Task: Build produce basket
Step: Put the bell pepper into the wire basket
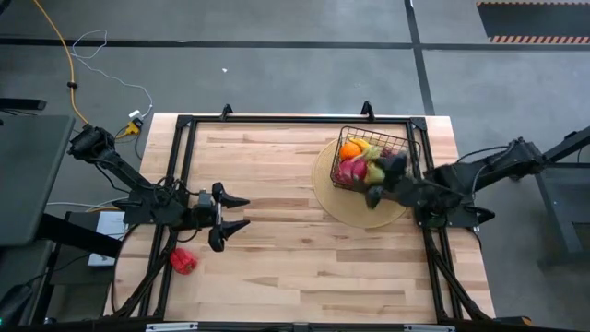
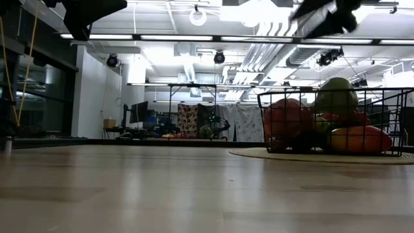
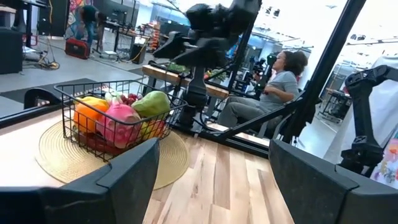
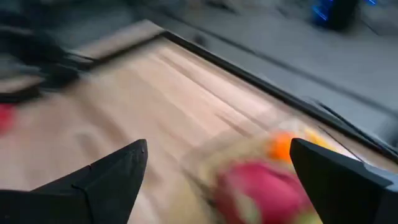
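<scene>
The black wire basket (image 1: 395, 140) stands on a round tan disc (image 1: 343, 207) at the table's far right. It holds produce: an orange (image 1: 350, 148), a pink dragon fruit (image 3: 117, 122), a green pear (image 3: 152, 102) and others. A red piece of produce (image 1: 182, 261) lies on the table near the left front. My right gripper (image 1: 380, 180) hovers open just above the basket's near side, blurred, its fingers wide apart in the right wrist view (image 4: 217, 180). My left gripper (image 1: 235, 213) stands open and level at the table's left, pointing toward the basket (image 3: 93, 93), with nothing between its fingers.
A black frame (image 1: 277, 121) runs along the table's far edge and down both sides. Bare wood lies between the two grippers. Beyond the table a person sits (image 3: 273, 87) behind the right arm.
</scene>
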Robot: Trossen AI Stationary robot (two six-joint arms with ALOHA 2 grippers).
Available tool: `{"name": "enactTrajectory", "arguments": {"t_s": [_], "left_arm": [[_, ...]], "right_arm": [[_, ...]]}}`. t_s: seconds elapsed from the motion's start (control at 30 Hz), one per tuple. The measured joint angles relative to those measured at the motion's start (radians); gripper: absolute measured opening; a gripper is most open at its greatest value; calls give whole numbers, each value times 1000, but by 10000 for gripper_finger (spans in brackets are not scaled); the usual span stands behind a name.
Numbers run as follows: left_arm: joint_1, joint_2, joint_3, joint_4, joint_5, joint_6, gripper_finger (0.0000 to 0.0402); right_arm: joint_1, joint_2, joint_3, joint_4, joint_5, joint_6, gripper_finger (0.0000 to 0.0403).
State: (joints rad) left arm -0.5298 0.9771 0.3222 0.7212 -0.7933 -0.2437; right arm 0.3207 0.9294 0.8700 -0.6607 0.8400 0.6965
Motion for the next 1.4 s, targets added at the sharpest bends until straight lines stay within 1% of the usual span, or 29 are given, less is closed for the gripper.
{"name": "enactTrajectory", "arguments": {"t_s": [0.07, 0.13, 0.2, 0.23, 0.3, 0.37, 0.43, 0.5, 0.63, 0.77, 1.0, 1.1, 1.17, 1.23, 1.3, 1.4], "left_arm": [[0, 0, 0, 0, 1, -9, 291], [0, 0, 0, 0, 19, -12, 291], [0, 0, 0, 0, 41, -13, 291], [0, 0, 0, 0, 50, -14, 291], [0, 0, 0, 0, 61, -14, 291], [0, 0, 0, 0, 71, -13, 291], [0, 0, 0, 1, 88, 0, 291], [0, 0, 0, 1, 115, 9, 291], [0, 0, 0, 1, 156, 10, 291], [-2, 0, 0, 1, 158, 6, 291], [-2, 0, 0, 1, 158, -22, 291], [-2, 0, 7, -4, 159, -85, 291], [-3, 1, 35, -26, 197, -121, 291], [-4, 19, 77, -71, 269, -141, 291], [-12, 47, 127, -167, 317, -168, 291], [-39, 85, 232, -419, 362, -279, 291]], "right_arm": [[58, 10, -47, 216, 6, -146, 383], [114, 23, -115, 462, -14, -293, 383], [155, 36, -196, 693, -73, -421, 383], [169, 42, -239, 796, -119, -467, 383], [183, 49, -325, 961, -216, -514, 383], [187, 48, -411, 1107, -295, -515, 383], [187, 48, -483, 1235, -349, -515, 383], [187, 48, -533, 1326, -378, -519, 383], [186, 48, -573, 1409, -375, -517, 383], [187, 63, -574, 1429, -375, -517, 383], [187, 141, -574, 1486, -379, -547, 383], [186, 157, -574, 1513, -379, -548, 383], [186, 158, -574, 1513, -379, -548, 383], [186, 158, -574, 1513, -379, -548, 383], [186, 158, -574, 1513, -379, -548, 383], [186, 158, -574, 1513, -379, -544, 383]]}}
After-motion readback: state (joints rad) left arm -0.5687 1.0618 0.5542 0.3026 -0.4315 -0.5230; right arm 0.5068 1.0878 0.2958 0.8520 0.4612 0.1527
